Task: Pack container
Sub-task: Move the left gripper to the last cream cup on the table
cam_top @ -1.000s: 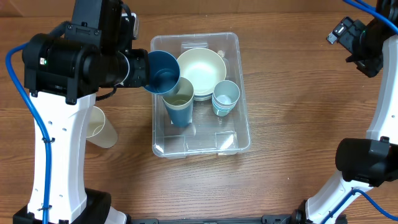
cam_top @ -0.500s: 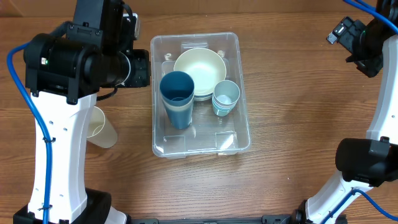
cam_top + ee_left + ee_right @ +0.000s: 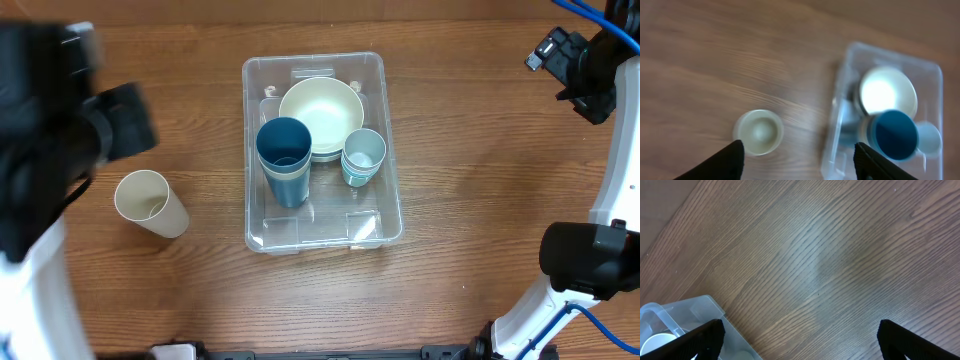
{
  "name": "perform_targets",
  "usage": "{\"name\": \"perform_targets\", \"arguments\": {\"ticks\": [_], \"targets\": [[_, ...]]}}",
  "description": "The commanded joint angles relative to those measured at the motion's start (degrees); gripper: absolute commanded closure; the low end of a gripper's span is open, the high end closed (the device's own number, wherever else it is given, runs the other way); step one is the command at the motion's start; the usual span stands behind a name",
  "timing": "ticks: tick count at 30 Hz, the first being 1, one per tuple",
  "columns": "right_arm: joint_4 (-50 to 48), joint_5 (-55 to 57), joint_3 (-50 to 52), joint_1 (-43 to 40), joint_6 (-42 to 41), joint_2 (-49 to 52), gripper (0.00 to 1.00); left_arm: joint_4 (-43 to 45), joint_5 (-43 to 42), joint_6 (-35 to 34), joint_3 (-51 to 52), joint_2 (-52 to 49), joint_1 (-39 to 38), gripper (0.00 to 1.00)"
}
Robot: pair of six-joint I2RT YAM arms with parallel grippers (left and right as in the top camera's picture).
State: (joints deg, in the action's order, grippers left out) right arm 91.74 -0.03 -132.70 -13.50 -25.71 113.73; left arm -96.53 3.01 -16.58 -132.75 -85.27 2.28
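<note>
The container [image 3: 313,61], a large clear bin, stands mid-table. Inside it are a cream bowl [image 3: 322,118], a dark blue cup [image 3: 285,148] nested upright in another blue cup, and a stack of light blue cups [image 3: 363,155]. A cream cup [image 3: 150,201] lies on the wood left of the bin. My left gripper [image 3: 799,161] is open and empty, high above the table between the cream cup [image 3: 758,132] and the container [image 3: 831,135]; the arm is motion-blurred. My right gripper [image 3: 810,342] hangs wide open and empty over bare wood, right of the container's corner [image 3: 685,317].
The left arm [image 3: 60,140] blurs across the table's left side. The right arm [image 3: 580,65] is at the far right, with its base [image 3: 590,260] near the front right. Bare wood surrounds the bin on all sides.
My left gripper let go of the dark blue cup, which now sits nested in the bin. It opened and swung away to the left, uncovering the cream cup. The right arm stayed still.
</note>
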Motion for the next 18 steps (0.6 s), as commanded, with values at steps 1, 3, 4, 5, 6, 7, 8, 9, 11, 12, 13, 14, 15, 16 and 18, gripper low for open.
{"name": "perform_targets", "arguments": {"ticks": [1, 3, 4, 5, 6, 7, 8, 9, 11, 12, 13, 14, 15, 16, 18], "targets": [[-0.1, -0.1, -1.1, -0.1, -0.5, -1.2, 0.00, -0.3, 0.2, -2.4, 7.6, 6.8, 9.1, 0.27], [-0.1, -0.1, -1.1, -0.1, -0.5, -1.2, 0.00, -0.3, 0.0, -2.3, 14.7, 8.2, 14.2, 0.22], [-0.1, -0.1, -1.1, -0.1, -0.5, -1.2, 0.00, -0.3, -0.6, -2.3, 18.6, 8.4, 16.6, 0.22], [-0.1, -0.1, -1.1, -0.1, -0.5, -1.2, 0.00, -0.3, -1.5, -2.3, 21.8, 8.3, 18.5, 0.21], [-0.1, -0.1, -1.1, -0.1, -0.5, -1.2, 0.00, -0.2, -2.5, -2.3, 25.0, 7.9, 20.3, 0.21], [-0.1, -0.1, -1.1, -0.1, -0.5, -1.2, 0.00, 0.3, -3.1, -2.3, 28.1, 7.1, 22.1, 0.21], [-0.1, -0.1, -1.1, -0.1, -0.5, -1.2, 0.00, 0.8, -3.1, -2.3, 30.3, 6.4, 23.3, 0.21], [-0.1, -0.1, -1.1, -0.1, -0.5, -1.2, 0.00, 1.6, -3.3, -2.3, 32.2, 5.6, 24.2, 0.20], [-0.1, -0.1, -1.1, -0.1, -0.5, -1.2, 0.00, 3.4, -3.9, -2.1, 35.3, 3.9, 25.3, 0.17], [-0.1, -0.1, -1.1, -0.1, -0.5, -1.2, 0.00, 4.5, -4.1, -2.1, 36.7, 3.1, 25.5, 0.17], [-0.1, -0.1, -1.1, -0.1, -0.5, -1.2, 0.00, 5.8, -4.3, -2.1, 38.1, 2.2, 25.6, 0.16], [-0.1, -0.1, -1.1, -0.1, -0.5, -1.2, 0.00, 7.3, -5.5, -1.9, 39.8, 1.0, 25.6, 0.17], [-0.1, -0.1, -1.1, -0.1, -0.5, -1.2, 0.00, 8.5, -7.1, -1.0, 40.8, 0.2, 25.5, 0.19], [-0.1, -0.1, -1.1, -0.1, -0.5, -1.2, 0.00, 9.9, -9.6, 0.2, 42.0, -0.7, 25.3, 0.20], [-0.1, -0.1, -1.1, -0.1, -0.5, -1.2, 0.00, 11.1, -11.0, 0.5, 43.7, -2.2, 25.3, 0.22]]}}
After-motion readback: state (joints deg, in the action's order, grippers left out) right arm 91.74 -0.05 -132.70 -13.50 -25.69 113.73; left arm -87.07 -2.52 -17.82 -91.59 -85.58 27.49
